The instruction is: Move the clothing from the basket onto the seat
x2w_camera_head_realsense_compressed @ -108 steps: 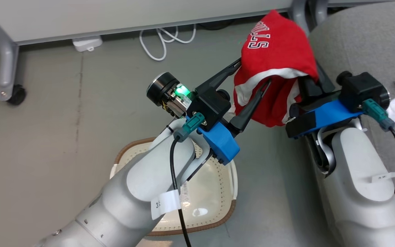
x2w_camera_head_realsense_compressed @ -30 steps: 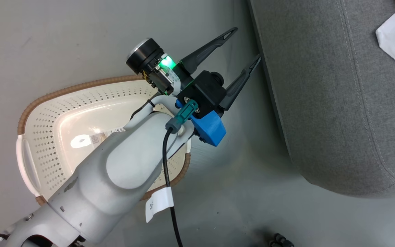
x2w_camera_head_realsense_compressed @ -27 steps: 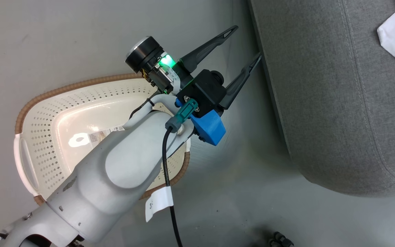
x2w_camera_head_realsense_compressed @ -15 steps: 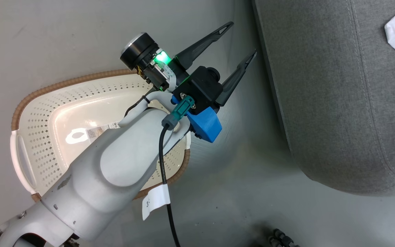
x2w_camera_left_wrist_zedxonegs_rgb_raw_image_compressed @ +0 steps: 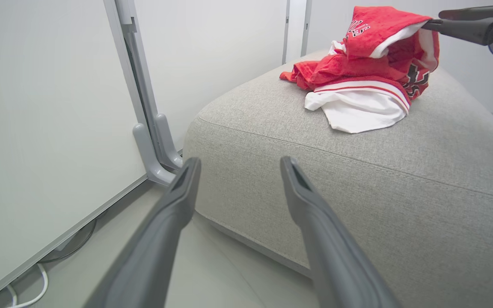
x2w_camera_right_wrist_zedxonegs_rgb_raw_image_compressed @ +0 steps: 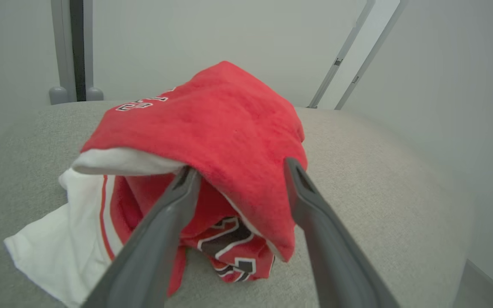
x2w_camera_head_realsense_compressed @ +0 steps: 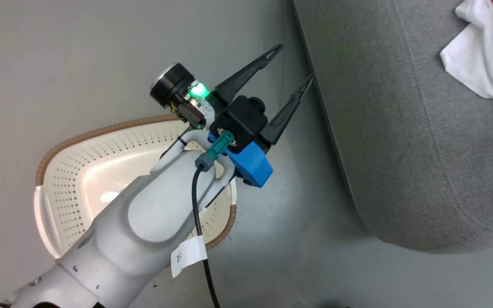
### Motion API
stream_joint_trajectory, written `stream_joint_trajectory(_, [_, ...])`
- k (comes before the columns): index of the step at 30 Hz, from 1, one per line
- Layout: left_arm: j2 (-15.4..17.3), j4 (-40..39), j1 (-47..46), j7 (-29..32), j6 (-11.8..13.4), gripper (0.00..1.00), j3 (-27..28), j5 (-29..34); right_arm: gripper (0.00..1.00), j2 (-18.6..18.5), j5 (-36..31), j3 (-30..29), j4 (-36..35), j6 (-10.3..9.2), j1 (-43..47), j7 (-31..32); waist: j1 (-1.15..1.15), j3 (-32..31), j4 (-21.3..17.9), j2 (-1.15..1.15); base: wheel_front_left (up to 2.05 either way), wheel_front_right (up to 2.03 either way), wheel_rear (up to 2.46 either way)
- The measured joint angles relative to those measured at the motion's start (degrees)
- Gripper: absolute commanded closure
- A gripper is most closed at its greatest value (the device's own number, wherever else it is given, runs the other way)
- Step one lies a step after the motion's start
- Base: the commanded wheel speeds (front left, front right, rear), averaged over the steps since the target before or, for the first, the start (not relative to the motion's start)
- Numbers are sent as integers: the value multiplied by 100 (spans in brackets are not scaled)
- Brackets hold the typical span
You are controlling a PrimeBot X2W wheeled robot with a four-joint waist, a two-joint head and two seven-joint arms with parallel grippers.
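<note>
Left pincer point(x2w_camera_head_realsense_compressed: 294, 62) hung over the grey floor point(x2w_camera_head_realsense_compressed: 79, 55), in the gap between the off-white perforated plastic basket with brown woven-look rim point(x2w_camera_head_realsense_compressed: 101, 130) and the large grey fabric-upholstered seat point(x2w_camera_head_realsense_compressed: 400, 149). Its two dark fingers stood spread wide with nothing between them. One tip lay close by the seat's side edge; contact could not be told. Pale left forearm point(x2w_camera_head_realsense_compressed: 161, 214) crossed above the basket's right half. Basket sat on the floor near the seat, apart from it. Green light point(x2w_camera_head_realsense_compressed: 198, 90) lit at the wrist.

Left wrist view: left pincer point(x2w_camera_left_wrist_zedxonegs_rgb_raw_image_compressed: 240, 162) pointed at the rounded side of the seat point(x2w_camera_left_wrist_zedxonegs_rgb_raw_image_compressed: 357, 179). The soft red jersey garments with white panels and striped trim point(x2w_camera_left_wrist_zedxonegs_rgb_raw_image_compressed: 366, 68) lay heaped on top of the seat, toward its far end. A white wall panel with a grey metal leg point(x2w_camera_left_wrist_zedxonegs_rgb_raw_image_compressed: 152, 141) stood left of the seat.

Right pincer point(x2w_camera_right_wrist_zedxonegs_rgb_raw_image_compressed: 241, 167) was at the heap, fingers wide apart. A red fold of the garments point(x2w_camera_right_wrist_zedxonegs_rgb_raw_image_compressed: 229, 124) hung over one tip only, draped rather than pinched. A white panel point(x2w_camera_right_wrist_zedxonegs_rgb_raw_image_compressed: 58, 239) spread flat on the seat point(x2w_camera_right_wrist_zedxonegs_rgb_raw_image_compressed: 379, 171). Lettering on top was too folded to read. In the left wrist view one right pincer finger point(x2w_camera_left_wrist_zedxonegs_rgb_raw_image_compressed: 460, 28) met the heap's top fold at its upper right. Head view caught a white corner of the garments point(x2w_camera_head_realsense_compressed: 477, 64) on the seat's far right.
</note>
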Motion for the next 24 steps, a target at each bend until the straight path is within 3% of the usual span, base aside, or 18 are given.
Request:
stream_joint_trajectory(12, [189,-314,913,-69,360,0,846,-272,0,583,80,764,-1428,0,1098,0,0,-1044,95,0,0,0,0])
stream_joint_trajectory(17, [244,-661,1466,-69,537,0,1455,-272,0,829,62,1096,-1982,-1,1475,-1,-1,-1428,295,0,0,0,0])
stream_joint_trajectory(24, [274,-1013,2139,-70,561,0,2260,-118,0,1057,105,1683,-2265,-1,1804,0,-1,-1883,644,0,0,0,0])
